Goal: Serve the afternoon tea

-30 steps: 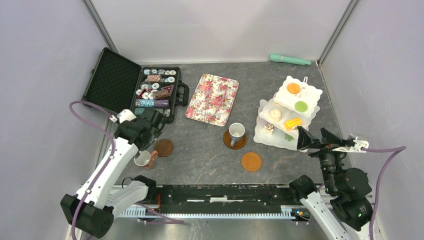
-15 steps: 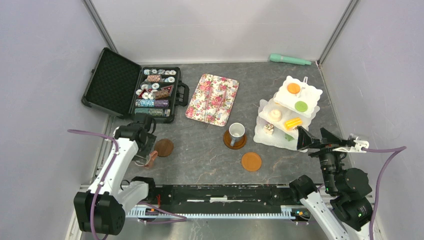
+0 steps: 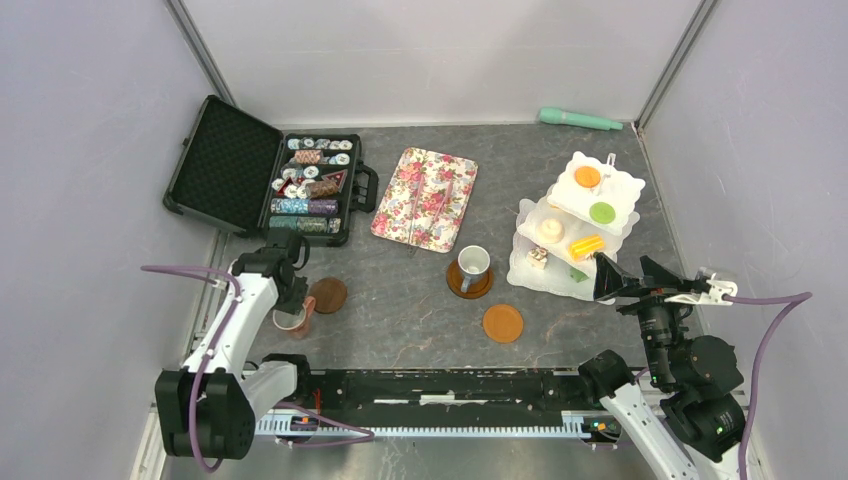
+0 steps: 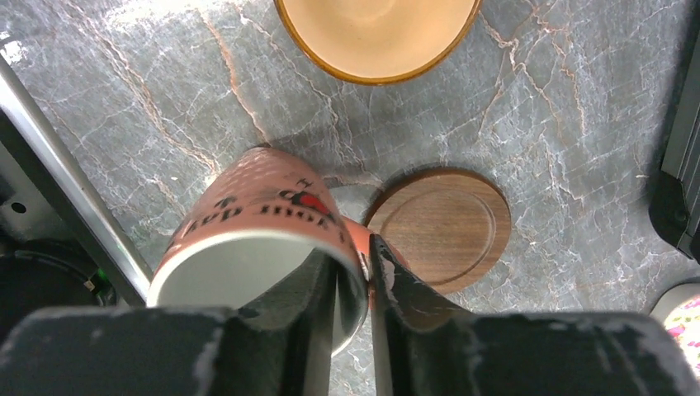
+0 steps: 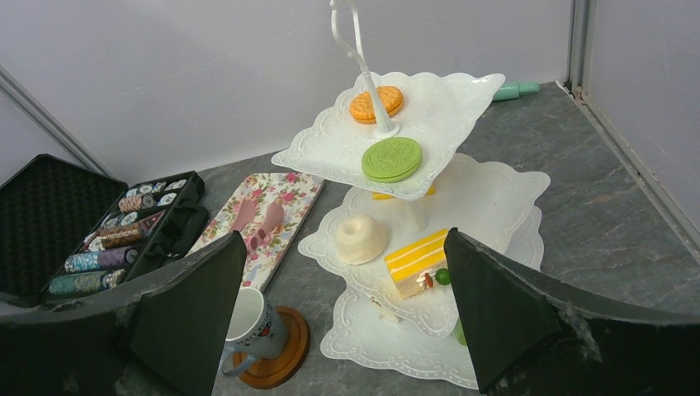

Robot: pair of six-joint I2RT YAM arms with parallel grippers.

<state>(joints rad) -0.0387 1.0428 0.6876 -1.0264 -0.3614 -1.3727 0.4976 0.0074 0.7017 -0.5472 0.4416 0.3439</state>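
A salmon-pink mug (image 4: 256, 214) stands at the near left of the table, next to a dark wooden saucer (image 4: 437, 227). My left gripper (image 4: 353, 252) is shut on its rim beside the handle, one finger inside and one outside. From above the mug (image 3: 290, 320) is partly hidden by that gripper (image 3: 292, 305). A white mug (image 3: 473, 264) sits on a brown saucer (image 3: 468, 287), and an orange saucer (image 3: 502, 323) lies bare. The white three-tier stand (image 5: 462, 91) carries an orange biscuit (image 5: 376, 104), a green biscuit (image 5: 391, 159), a white doughnut (image 5: 361, 238) and yellow cake (image 5: 417, 260). My right gripper (image 3: 625, 278) hangs open beside the stand.
An open black case of poker chips (image 3: 310, 185) lies at the back left. A floral rectangular tray (image 3: 424, 197) is at the back middle. A mint-green tube (image 3: 580, 120) rests against the back wall. Grey walls close in on the left and right.
My left arm came down and toward the near edge onto the pink mug, and its jaws closed from wide open onto the rim. The right arm has not moved.
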